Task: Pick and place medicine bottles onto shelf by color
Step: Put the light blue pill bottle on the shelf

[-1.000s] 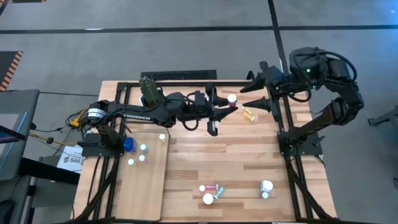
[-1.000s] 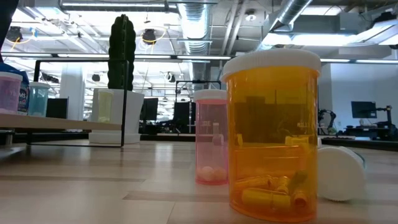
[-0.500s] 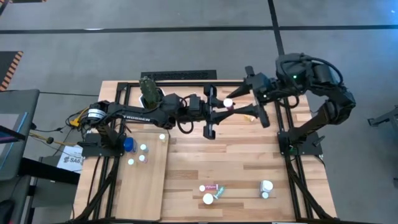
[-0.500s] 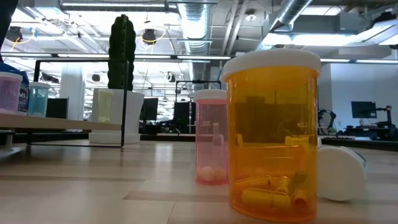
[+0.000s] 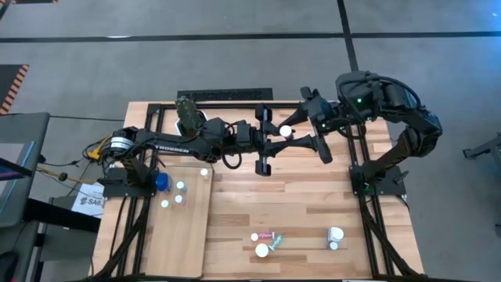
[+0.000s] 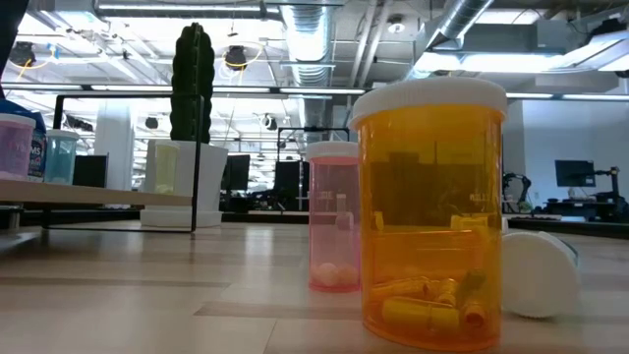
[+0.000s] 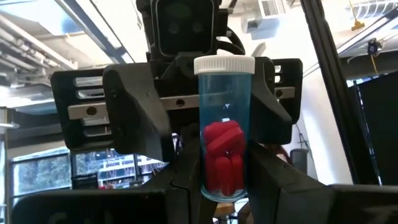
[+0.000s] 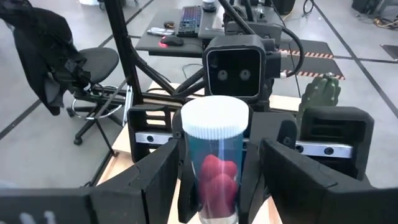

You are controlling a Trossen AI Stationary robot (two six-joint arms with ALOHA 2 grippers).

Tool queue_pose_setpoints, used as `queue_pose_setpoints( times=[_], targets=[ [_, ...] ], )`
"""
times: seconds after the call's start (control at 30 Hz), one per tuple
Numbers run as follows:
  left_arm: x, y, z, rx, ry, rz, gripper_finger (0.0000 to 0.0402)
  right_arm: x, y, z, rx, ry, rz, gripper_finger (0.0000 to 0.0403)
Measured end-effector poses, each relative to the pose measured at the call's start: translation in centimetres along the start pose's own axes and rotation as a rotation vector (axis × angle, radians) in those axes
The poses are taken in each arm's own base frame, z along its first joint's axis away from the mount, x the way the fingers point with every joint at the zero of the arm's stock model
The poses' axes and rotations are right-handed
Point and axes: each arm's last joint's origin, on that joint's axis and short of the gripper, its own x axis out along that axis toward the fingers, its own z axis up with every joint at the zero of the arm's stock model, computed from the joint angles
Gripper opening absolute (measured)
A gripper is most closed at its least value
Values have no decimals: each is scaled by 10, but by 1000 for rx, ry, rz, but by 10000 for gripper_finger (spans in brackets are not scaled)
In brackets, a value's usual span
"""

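High view: the left claw is clamped on a small clear-blue cylindrical medicine bottle with a white ribbed cap, holding it above the far middle of the striped wooden plank worktop. The right claw has its fingers spread wide to either side of that same bottle; this facing arrangement reads as an arm-to-arm handover, though no right-finger contact can be confirmed. The pale plywood shelf board lies at the left near corner and carries several small bottles, so the held bottle is well apart from its destination. More bottles lie loose at the near edge of the worktop. Low view: a large amber plastic bottle and a pink bottle stand upright close to the lens; neither claw appears. Left wrist view: the blue bottle, containing red capsules, stands upright between the left fingers, cap uppermost, with the right claw open behind it. Right wrist view: the bottle sits centred between the spread right fingers, aligned for closing.
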Motion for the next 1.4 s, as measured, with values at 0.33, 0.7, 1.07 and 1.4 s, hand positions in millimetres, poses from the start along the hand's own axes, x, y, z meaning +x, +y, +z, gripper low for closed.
queue_pose_setpoints(
  times=[0.33, 0.7, 1.07, 1.4],
  targets=[
    [0, 0, 0, 7, -3, 1, 71, -1, 0, 0, 0, -1, 0, 197],
    [0, 0, 0, -13, -3, 9, 81, -2, 0, 0, -5, 4, 1, 98],
    [-2, 5, -16, -198, 158, 65, 113, -21, -4, -10, 59, 115, -22, 103],
    [-12, 6, -45, -165, 477, 55, 151, -43, -12, -39, 308, 421, -96, 103]
  ],
)
